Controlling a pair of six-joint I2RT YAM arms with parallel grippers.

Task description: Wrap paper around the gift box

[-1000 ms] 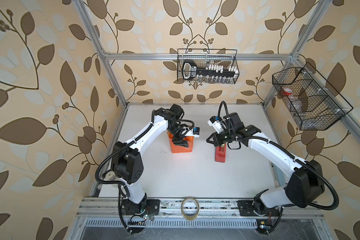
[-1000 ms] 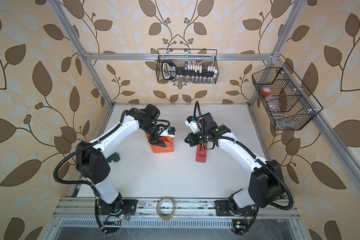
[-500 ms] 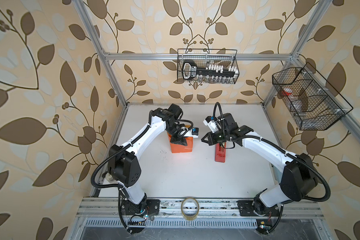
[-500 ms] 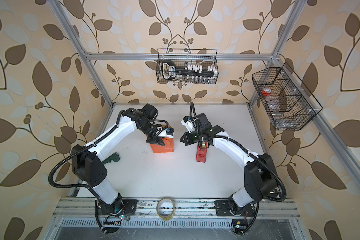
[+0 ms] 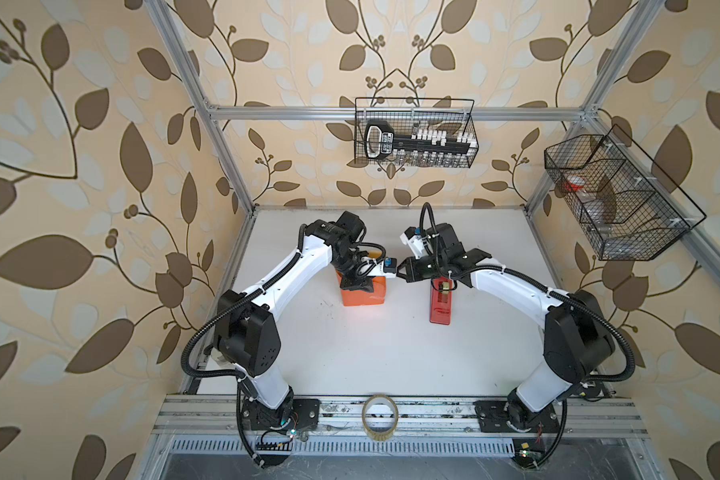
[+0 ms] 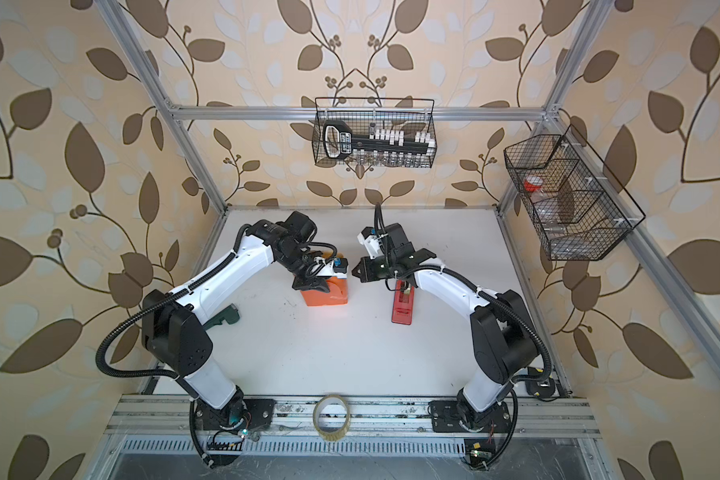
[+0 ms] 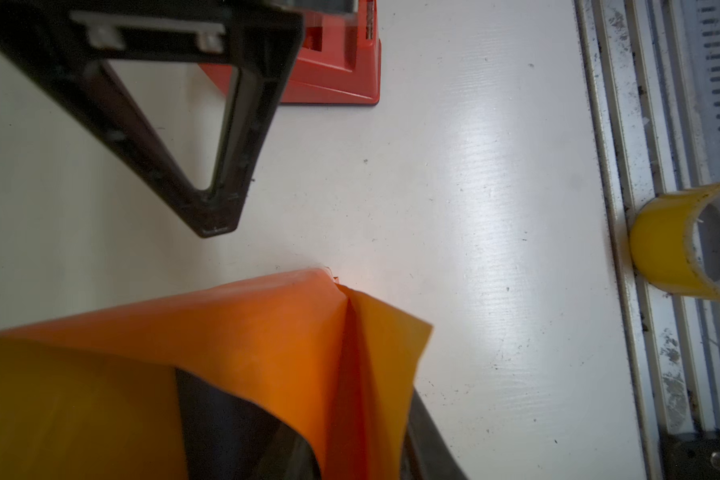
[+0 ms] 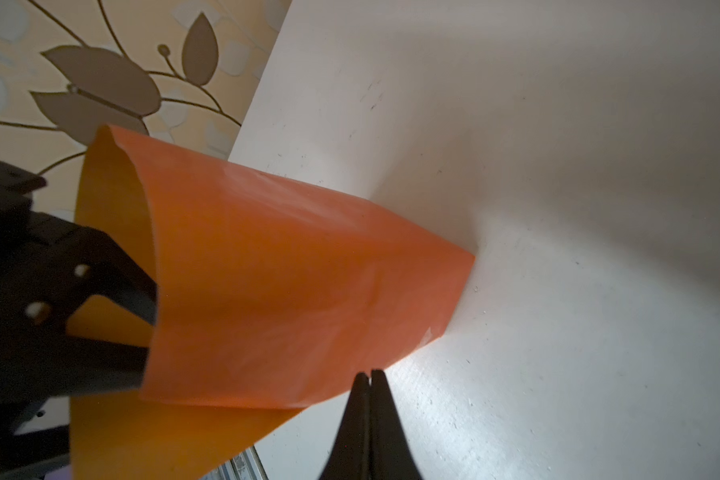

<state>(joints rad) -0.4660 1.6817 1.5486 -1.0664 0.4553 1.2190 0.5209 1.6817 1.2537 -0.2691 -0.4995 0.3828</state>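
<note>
Paper (image 7: 267, 332), orange on its outer face and yellow-tan inside, lies between the fingers of the left claw (image 6: 310, 286). In the left wrist view one black finger (image 7: 246, 158) stands clear of the sheet with bare worktop showing in the gap, so we read this claw as open around a loose flap, not clamped on it. We see the right claw (image 8: 368, 376) closed, its two fingers pressed together with nothing visible between them and its tip just beside an edge of the orange sheet.

In both top views the two claws nearly meet above the worktop (image 5: 391, 353). The left one sits over the paper, which forms a blocky orange parcel left of the middle. The gift box is hidden under it, and we cannot make it out. A red tape dispenser (image 5: 440, 303) lies to the right of the parcel, apart from it, partly under the right arm. A tape roll (image 5: 380, 415) stands on the front rail (image 5: 433, 411), well apart from both. One wire basket (image 5: 414, 162) hangs on the back frame, and a second wire basket (image 5: 641, 245) hangs on the right side.
</note>
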